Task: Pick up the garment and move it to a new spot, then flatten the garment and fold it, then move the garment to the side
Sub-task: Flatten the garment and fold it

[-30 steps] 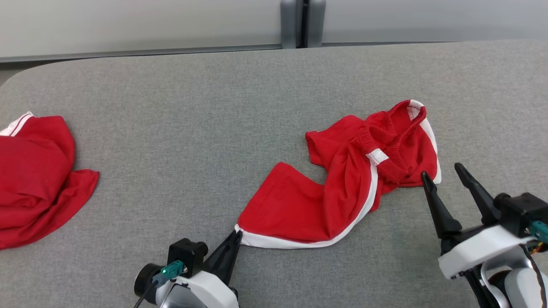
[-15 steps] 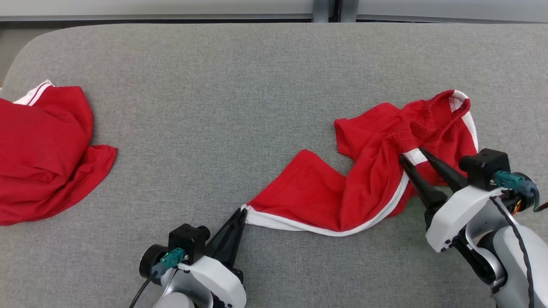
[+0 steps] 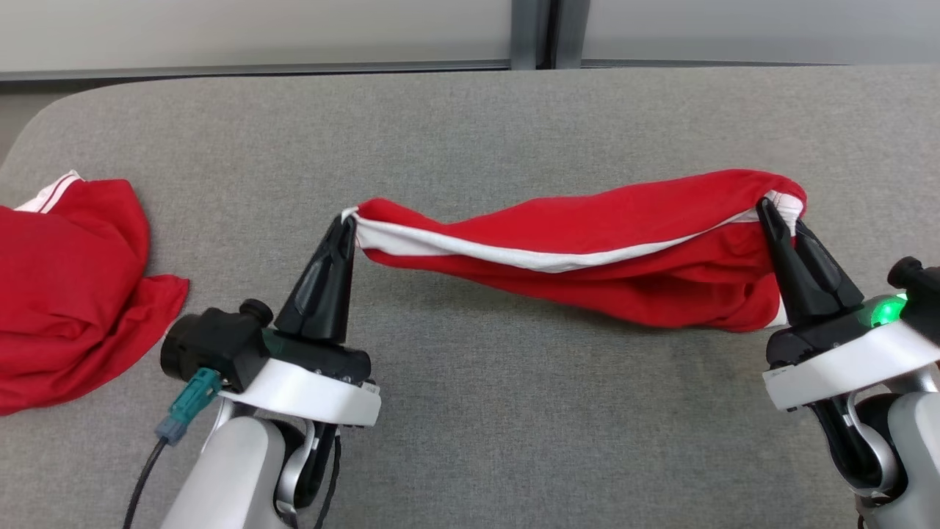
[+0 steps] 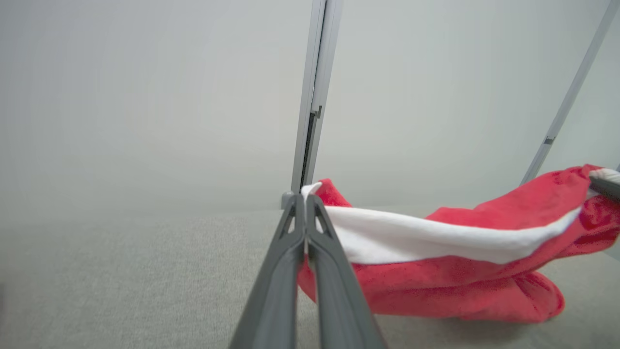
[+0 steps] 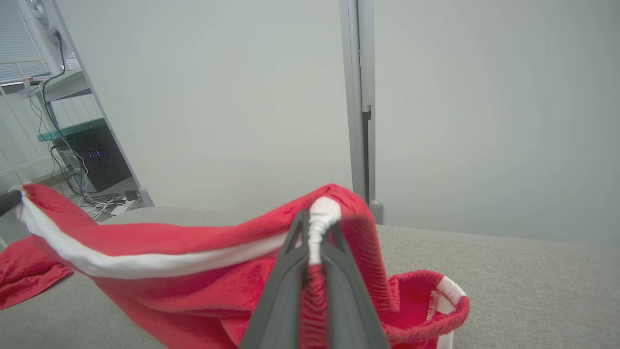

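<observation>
Red garment with white stripe and trim, another red heap at frame's left, grey speckled table, dark fingers.

The garment hung over the table between the left gripper and the right gripper. A second cloth lay on the table's left edge, well apart from it

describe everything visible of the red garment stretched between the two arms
The red garment looks like soft knit shorts with a white side stripe and a ribbed waistband. It hangs stretched sideways over the grey table, sagging in the middle. The shut jaws of the left gripper pinch one white-trimmed corner; those of the right gripper pinch the waistband end.
</observation>
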Controlling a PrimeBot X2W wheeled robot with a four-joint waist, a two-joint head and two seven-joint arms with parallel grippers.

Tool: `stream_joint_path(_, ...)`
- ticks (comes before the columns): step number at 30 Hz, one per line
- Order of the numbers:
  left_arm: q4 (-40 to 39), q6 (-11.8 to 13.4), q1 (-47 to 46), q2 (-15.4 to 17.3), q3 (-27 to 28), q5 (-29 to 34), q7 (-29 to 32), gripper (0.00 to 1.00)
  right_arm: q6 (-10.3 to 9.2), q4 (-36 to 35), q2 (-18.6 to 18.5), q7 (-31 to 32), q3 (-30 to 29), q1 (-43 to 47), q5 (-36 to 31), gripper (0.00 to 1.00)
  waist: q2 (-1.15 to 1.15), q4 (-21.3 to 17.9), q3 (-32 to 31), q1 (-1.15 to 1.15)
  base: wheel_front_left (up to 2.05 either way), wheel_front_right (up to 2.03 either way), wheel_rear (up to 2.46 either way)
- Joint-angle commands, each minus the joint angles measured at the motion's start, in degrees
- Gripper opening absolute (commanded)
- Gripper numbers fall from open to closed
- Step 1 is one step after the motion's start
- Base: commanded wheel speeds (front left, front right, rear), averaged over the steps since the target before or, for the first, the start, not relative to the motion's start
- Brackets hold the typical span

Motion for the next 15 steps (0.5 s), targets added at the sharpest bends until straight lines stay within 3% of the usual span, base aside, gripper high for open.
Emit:
stream_joint_path(1,-1.73,0.53,-1.43,0.62,0.62,0.53,-0.30,0.00,0.00,-1.57,0.41,-0.89,-0.74,0.81,-0.69,0.00,0.00,-1.14,-1.33,0.00,0.00,0.00,0.00)
stream_joint_path(10,-15.95,3.13,-7.39,2.50,2.98,2.50,1.45,0.00,0.00,-14.28,1.20,-0.91,-6.20,0.66,-3.92,0.00,0.00,-3.82,-4.85,0.00,0.00,0.00,0.00)
stream_joint_path(15,-21.17,4.18,-9.45,2.93,3.83,3.10,3.18,0.00,0.00,-17.72,1.43,0.95,-7.85,0.49,-4.51,0.00,0.00,-4.15,-5.44,0.00,0.00,0.00,0.00)
